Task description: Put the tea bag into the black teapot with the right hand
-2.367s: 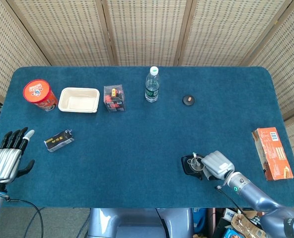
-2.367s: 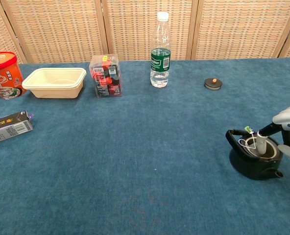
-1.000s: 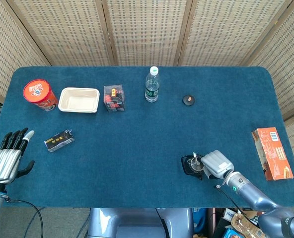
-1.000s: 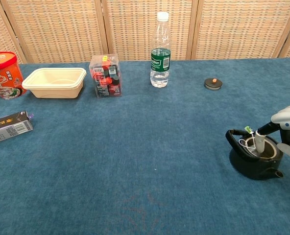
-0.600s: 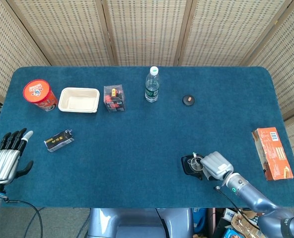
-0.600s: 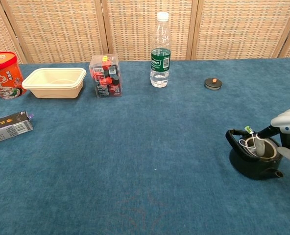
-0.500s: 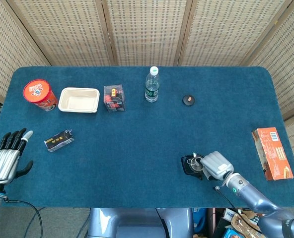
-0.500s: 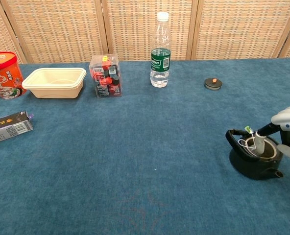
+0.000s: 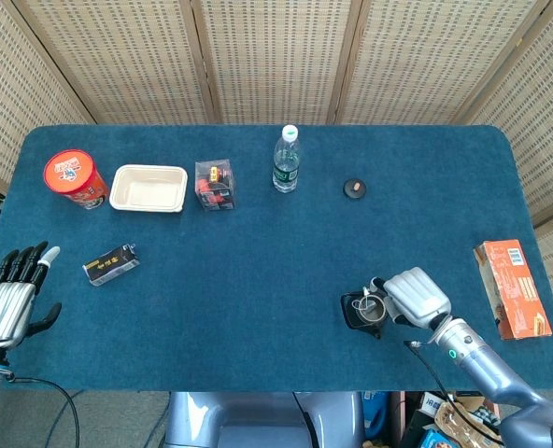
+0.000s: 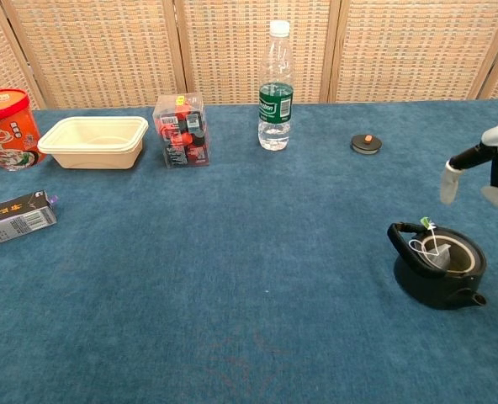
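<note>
The black teapot (image 10: 438, 278) stands lidless near the table's front right, also seen from above (image 9: 359, 315). The tea bag (image 10: 437, 255) lies inside it, its white string and green tag draped over the rim by the handle. My right hand (image 10: 493, 164) hovers above and to the right of the pot, fingers apart, holding nothing; the head view shows the hand (image 9: 415, 294) just right of the pot. My left hand (image 9: 10, 299) hovers over the table's front left part with fingers extended and empty.
The teapot lid (image 10: 366, 144) lies behind the pot. A water bottle (image 10: 275, 88), a clear box (image 10: 182, 130), a white container (image 10: 94, 140) and a red cup (image 10: 3, 128) line the back. A black packet (image 10: 13, 219) lies at left, an orange box (image 9: 513, 287) at far right.
My right hand has let go of the tea bag and risen clear of the teapot, up and slightly right. The tea bag stays in the pot. The left hand is still.
</note>
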Motion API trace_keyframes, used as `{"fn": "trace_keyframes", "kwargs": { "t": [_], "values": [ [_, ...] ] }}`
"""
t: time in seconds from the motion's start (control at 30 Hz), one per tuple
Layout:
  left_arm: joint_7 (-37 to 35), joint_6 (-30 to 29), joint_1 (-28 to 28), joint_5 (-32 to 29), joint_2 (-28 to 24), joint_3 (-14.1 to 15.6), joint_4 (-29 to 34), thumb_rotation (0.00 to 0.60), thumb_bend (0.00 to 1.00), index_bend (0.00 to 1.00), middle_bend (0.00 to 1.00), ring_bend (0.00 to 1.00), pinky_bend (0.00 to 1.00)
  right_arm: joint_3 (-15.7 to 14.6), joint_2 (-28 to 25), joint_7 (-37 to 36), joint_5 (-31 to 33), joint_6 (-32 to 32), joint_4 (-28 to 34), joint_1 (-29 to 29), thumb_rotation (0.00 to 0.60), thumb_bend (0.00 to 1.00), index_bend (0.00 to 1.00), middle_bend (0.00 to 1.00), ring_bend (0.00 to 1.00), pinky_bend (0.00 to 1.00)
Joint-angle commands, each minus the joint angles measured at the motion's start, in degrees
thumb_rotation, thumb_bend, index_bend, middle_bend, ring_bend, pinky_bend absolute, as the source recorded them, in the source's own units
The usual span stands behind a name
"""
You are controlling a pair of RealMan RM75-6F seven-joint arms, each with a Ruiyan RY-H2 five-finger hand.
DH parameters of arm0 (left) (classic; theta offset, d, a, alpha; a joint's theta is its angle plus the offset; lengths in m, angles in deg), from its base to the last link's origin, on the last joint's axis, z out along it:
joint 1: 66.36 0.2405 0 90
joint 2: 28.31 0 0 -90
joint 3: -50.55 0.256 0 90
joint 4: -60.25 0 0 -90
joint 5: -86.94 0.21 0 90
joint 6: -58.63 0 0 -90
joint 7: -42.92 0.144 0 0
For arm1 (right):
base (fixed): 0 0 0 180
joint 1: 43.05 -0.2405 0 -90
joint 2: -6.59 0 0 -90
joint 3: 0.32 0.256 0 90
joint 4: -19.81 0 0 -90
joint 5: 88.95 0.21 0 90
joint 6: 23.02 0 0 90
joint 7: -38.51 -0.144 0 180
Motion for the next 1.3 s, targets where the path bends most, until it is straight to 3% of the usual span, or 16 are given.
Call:
{"fn": "trace_keyframes", "kwargs": {
  "t": [0.03,0.33,0.53,0.77,0.97,1.2,1.3],
  "values": [
    [-0.1,-0.1,0.1,0.0,0.0,0.0,0.0,0.600,0.37,0.00,0.00,0.00,0.00,0.5,0.0,-0.8,-0.7,-1.4,-0.2,0.8,0.539,0.85,0.36,0.94,0.93,1.00],
    [-0.2,0.0,0.1,-0.2,0.1,0.0,-0.2,0.600,0.37,0.00,0.00,0.00,0.00,2.0,1.5,-3.2,-2.7,-7.3,-1.6,3.6,0.542,0.85,0.36,0.84,0.91,1.00],
    [-0.2,0.3,0.2,-0.6,0.1,0.0,-0.4,0.600,0.37,0.00,0.00,0.00,0.00,3.2,4.7,-4.7,-4.1,-12.7,-4.4,6.2,0.555,0.81,0.36,0.68,0.77,1.00],
    [-0.4,0.3,0.4,-0.6,0.5,0.2,-0.6,0.600,0.37,0.00,0.00,0.00,0.00,4.7,8.2,-5.7,-5.5,-19.3,-7.4,9.1,0.561,0.73,0.26,0.52,0.60,0.97],
    [-1.2,0.1,0.7,0.0,1.4,0.6,-1.4,0.600,0.37,0.00,0.00,0.00,0.00,5.1,11.3,-7.2,-6.5,-24.5,-9.8,12.2,0.493,0.62,0.21,0.36,0.42,0.76],
    [-1.6,-0.2,1.1,0.4,2.2,0.9,-2.1,0.600,0.37,0.00,0.00,0.00,0.00,4.7,12.9,-7.4,-7.8,-27.2,-11.4,14.5,0.465,0.60,0.17,0.22,0.20,0.40],
    [-1.6,-0.3,1.2,0.6,2.4,1.0,-2.2,0.600,0.37,0.00,0.00,0.00,0.00,4.6,13.6,-6.9,-8.3,-28.3,-12.2,15.3,0.396,0.60,0.14,0.14,0.09,0.26]
  ]
}}
